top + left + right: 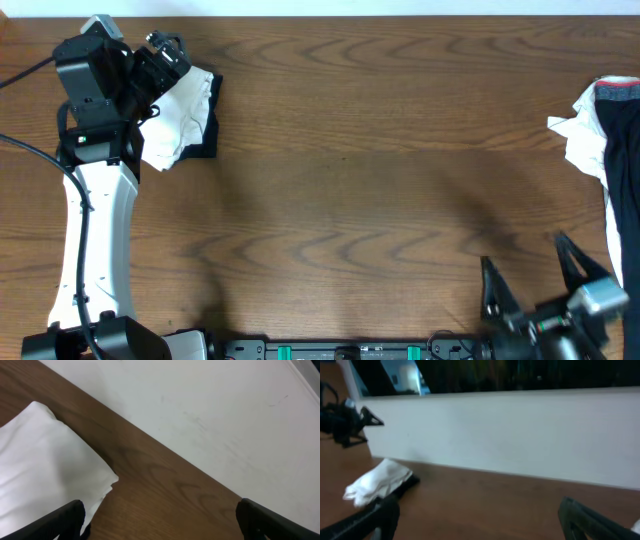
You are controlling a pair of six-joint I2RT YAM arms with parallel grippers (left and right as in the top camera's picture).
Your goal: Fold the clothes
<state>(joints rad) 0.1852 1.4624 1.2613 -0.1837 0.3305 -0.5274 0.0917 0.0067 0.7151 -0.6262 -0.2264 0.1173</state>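
Left arm (95, 230): the white link runs from the near left corner of the brown wood-grain tabletop (350, 200) up along the left edge. The black wrist is bent over the far left corner. Left gripper (160, 512): the jaws are spread wide with nothing between them, only bare wood. In the left wrist view one finger (67, 520) overlaps the near edge of the folded cloth; I cannot tell whether they touch.

Folded white garment with a black layer showing under it and along its right side (185, 115): it lies flat at the far left corner, partly under the left wrist. The right wrist view shows it as a low bundle (377, 482) just short of the white wall (510, 435) behind the far edge.

Right gripper (523, 255): it is raised high over the near edge, close to the near right corner, with its fingers pointing toward the far edge. The jaws are fully apart and hold nothing.

Loose heap of white and black clothes with a red-and-grey band on top (605, 140): it sits at the right edge and runs out of frame. It is near the right gripper but apart from it.

Open room: the whole middle of the tabletop, from the folded bundle across to the heap, is bare wood.
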